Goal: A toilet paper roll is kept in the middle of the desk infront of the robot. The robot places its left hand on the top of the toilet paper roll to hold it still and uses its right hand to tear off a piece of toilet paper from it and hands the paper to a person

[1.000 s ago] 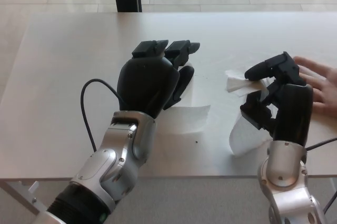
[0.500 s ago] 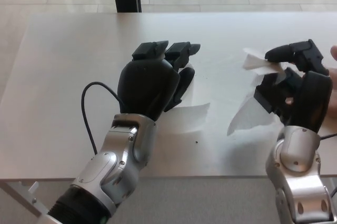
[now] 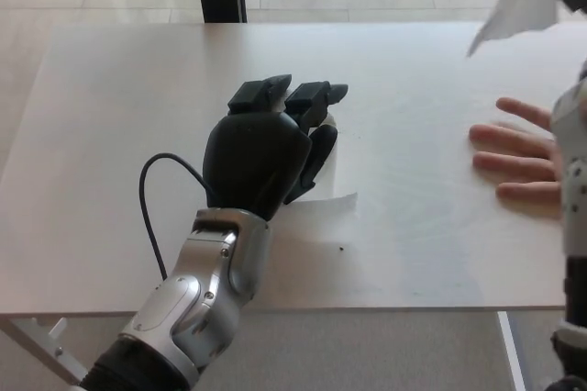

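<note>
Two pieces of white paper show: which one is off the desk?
The torn piece at the top right is lifted off the desk; the other sheet lies flat beside the left hand.

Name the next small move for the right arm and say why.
Probably lower the torn paper toward the person's hand. The sheet hangs high at the picture's upper right, while that hand rests flat on the desk below, fingers spread. The left robot hand covers the roll.

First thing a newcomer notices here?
The black left hand pressed down mid-desk, covering the roll, a sheet trailing from under it. Then a torn piece raised at top right above a person's fingers lying flat on the desk.
</note>
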`<state>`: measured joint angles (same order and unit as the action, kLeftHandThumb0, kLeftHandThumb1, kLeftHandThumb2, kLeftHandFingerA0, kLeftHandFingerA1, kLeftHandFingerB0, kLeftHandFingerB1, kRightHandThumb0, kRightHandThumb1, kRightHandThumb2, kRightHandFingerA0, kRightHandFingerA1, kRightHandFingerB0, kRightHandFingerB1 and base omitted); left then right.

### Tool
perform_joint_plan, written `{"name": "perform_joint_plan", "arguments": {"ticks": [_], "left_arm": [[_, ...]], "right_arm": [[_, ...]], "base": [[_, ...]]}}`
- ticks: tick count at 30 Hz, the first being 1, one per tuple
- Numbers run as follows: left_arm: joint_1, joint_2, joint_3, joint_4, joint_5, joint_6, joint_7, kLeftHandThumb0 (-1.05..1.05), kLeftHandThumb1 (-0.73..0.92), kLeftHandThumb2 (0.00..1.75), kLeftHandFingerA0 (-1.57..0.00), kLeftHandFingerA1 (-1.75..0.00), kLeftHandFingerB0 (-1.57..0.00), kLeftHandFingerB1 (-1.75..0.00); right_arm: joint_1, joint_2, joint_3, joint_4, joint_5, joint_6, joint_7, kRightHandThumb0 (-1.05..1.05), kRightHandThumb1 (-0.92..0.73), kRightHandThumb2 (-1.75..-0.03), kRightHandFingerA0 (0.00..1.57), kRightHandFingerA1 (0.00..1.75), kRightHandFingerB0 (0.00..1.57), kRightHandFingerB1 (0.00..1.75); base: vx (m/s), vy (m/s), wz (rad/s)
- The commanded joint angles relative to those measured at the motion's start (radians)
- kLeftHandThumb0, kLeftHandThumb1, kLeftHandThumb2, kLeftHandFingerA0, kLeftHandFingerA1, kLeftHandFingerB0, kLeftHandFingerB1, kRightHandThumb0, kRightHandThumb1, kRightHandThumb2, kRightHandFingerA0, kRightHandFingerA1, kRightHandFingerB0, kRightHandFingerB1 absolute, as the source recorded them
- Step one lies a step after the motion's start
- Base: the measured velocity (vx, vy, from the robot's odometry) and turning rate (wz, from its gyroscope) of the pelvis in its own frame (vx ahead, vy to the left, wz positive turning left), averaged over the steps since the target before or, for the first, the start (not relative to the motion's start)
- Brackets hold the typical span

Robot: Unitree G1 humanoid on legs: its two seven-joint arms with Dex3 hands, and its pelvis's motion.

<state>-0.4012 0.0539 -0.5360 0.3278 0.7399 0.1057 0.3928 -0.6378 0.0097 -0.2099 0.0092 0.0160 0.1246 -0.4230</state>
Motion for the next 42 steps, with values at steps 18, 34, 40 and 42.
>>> {"name": "perform_joint_plan", "arguments": {"ticks": [18, 34, 40, 42], "left_arm": [[-0.044, 0.132, 0.034, -0.112, 0.025, 0.051, -0.177, -0.62, 0.88, 0.65, 0.0, 0.0, 0.0, 0.0], [-0.089, 0.222, 0.218, -0.706, -0.068, 0.023, -0.377, -0.62, 0.92, 0.71, 0.0, 0.0, 0.0, 0.0], [0.226, 0.249, 0.229, -0.989, -0.136, -0.029, -0.394, -0.59, 0.9, 0.66, 0.0, 0.0, 0.0, -0.06], [0.393, 0.279, 0.258, -1.042, -0.184, -0.095, -0.363, -0.54, 0.82, 0.83, 0.0, 0.0, 0.0, -0.04]], "right_arm": [[0.357, -0.56, 0.289, 0.302, -0.289, -0.331, 0.245, -0.12, -0.52, -1.15, 0.89, 1.73, 0.76, 1.52], [0.148, -0.506, 0.415, 0.654, -0.4, -0.341, 0.127, -0.16, -0.64, -0.89, 0.86, 1.67, 0.78, 1.32], [0.063, -0.53, 0.459, 0.762, -0.477, -0.31, 0.073, -0.13, -0.7, -0.64, 0.85, 1.63, 0.72, 1.31], [0.017, -0.539, 0.46, 0.825, -0.486, -0.304, 0.047, -0.04, -0.62, -0.67, 0.78, 1.75, 0.66, 1.54]], "base": [[0.0, 0.0, 0.0], [0.0, 0.0, 0.0], [0.0, 0.0, 0.0], [0.0, 0.0, 0.0]]}}
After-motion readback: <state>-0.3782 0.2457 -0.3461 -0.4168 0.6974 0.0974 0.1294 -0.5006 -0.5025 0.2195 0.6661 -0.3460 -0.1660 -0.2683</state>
